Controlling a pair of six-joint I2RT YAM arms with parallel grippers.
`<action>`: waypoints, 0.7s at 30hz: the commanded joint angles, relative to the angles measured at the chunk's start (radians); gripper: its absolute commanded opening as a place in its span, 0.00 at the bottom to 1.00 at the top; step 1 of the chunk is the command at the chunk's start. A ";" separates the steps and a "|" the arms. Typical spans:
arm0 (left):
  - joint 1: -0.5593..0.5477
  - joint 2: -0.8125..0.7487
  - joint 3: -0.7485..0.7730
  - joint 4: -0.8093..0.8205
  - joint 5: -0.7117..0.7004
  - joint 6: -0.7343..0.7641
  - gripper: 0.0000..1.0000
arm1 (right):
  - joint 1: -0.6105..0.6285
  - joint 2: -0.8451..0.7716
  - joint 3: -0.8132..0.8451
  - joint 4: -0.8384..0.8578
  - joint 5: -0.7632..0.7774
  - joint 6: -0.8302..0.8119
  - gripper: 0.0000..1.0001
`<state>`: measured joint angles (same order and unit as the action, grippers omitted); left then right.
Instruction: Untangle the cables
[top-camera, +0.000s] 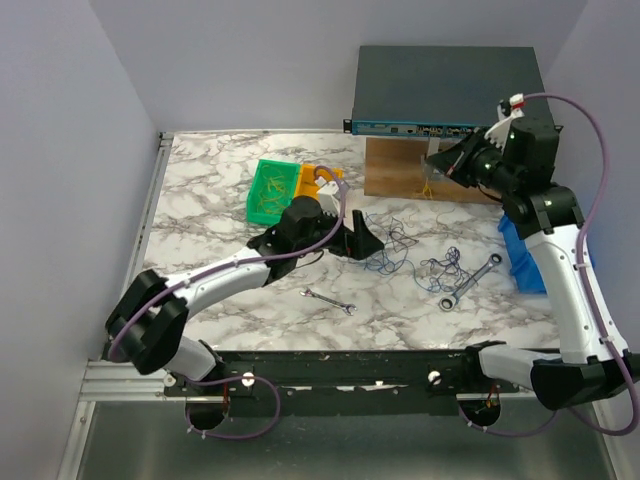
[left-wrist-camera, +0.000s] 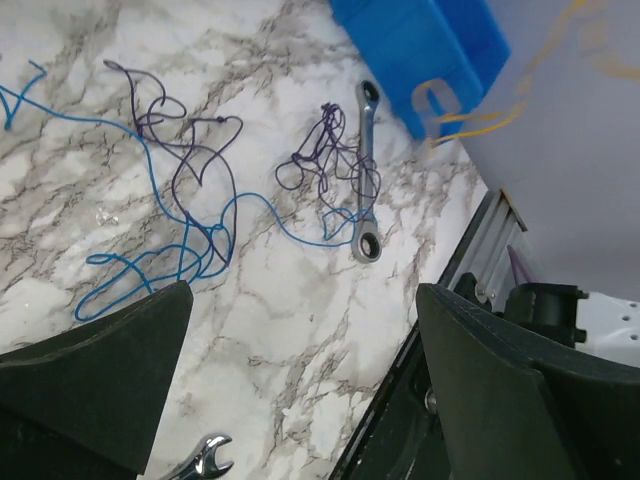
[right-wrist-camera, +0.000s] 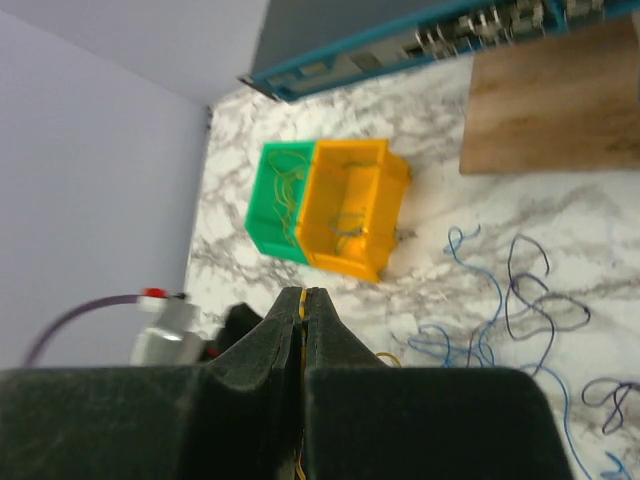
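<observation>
The cables lie loose on the marble table: a blue and dark purple tangle (top-camera: 392, 245) next to my left gripper, and a smaller purple clump (top-camera: 445, 268) by a ratchet wrench. My left gripper (top-camera: 365, 240) is open and empty, well above the table. In the left wrist view the blue wire (left-wrist-camera: 190, 250) and purple clump (left-wrist-camera: 330, 160) lie beyond its spread fingers (left-wrist-camera: 90, 370). My right gripper (top-camera: 437, 160) is raised at the back right, shut on a thin yellow wire (right-wrist-camera: 303, 312) that hangs below it (top-camera: 428, 186).
A green bin (top-camera: 272, 190) and an orange bin (top-camera: 320, 178) holding wires stand behind the left gripper. A blue bin (top-camera: 520, 258) is at the right. A ratchet wrench (top-camera: 470, 283) and a small wrench (top-camera: 328, 300) lie in front. A wooden block (top-camera: 400, 170) and a dark device (top-camera: 450, 90) stand at the back.
</observation>
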<state>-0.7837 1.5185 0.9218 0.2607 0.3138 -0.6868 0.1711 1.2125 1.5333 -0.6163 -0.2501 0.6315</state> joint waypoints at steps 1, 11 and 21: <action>0.014 -0.135 -0.073 -0.075 -0.036 0.085 0.99 | 0.007 -0.053 -0.128 0.087 -0.099 -0.008 0.01; 0.100 -0.234 -0.007 -0.069 0.237 0.115 0.99 | 0.067 -0.043 -0.225 0.125 -0.183 -0.073 0.01; 0.081 -0.135 0.125 0.046 0.378 0.047 0.86 | 0.192 -0.032 -0.255 0.168 -0.131 -0.047 0.01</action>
<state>-0.6857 1.3384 1.0035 0.2359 0.5884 -0.6125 0.3321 1.1919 1.3014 -0.4889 -0.3870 0.5827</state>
